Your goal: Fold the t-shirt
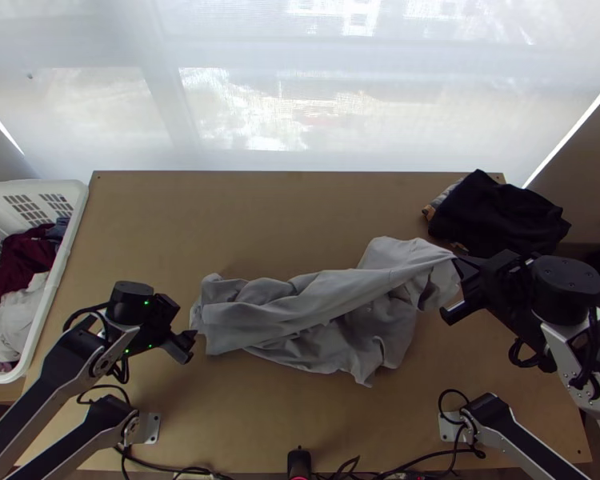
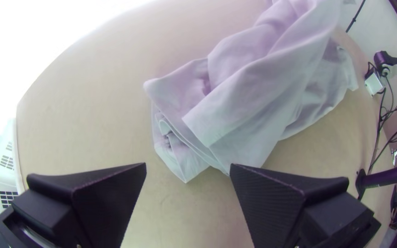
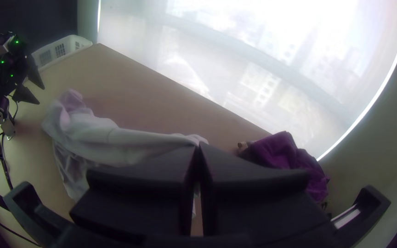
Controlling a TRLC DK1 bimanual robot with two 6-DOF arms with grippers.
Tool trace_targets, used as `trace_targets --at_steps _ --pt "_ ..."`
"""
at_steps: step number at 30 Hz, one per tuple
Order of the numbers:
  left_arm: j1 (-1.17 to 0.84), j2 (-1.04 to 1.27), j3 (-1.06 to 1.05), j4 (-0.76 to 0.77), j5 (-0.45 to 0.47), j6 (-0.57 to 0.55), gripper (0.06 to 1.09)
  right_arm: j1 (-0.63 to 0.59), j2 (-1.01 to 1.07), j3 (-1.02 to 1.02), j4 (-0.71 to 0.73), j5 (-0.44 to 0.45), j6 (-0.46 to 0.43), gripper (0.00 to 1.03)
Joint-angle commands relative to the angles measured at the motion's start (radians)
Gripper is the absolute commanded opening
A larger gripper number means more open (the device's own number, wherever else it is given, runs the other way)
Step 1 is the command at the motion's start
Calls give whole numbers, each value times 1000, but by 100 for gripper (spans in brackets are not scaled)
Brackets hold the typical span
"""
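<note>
T-shirt is nowhere near folded imo — just a bunched, twisted strip across the middle of the table. I'd say flattening it and all the real folding are left. Right gripper is pinched on one end, toward the table's right edge, pointing inward. Left gripper is wide and empty — angled down just beside the other end.

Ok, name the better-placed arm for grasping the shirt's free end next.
Probably left: the left gripper is open near the shirt's free end, while the right gripper is shut on the opposite end.
</note>
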Motion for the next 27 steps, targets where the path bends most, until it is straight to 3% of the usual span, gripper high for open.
trace_targets --at_steps 1,11,27 --pt "13 105 33 67 0 6 95 -10 -5 -12 -3 3 1 3" --pt "-87 332 145 131 0 -24 95 -22 -5 -16 -3 3 -1 3" --pt "-152 454 130 104 3 -12 94 -30 -6 -9 -6 10 -9 3"
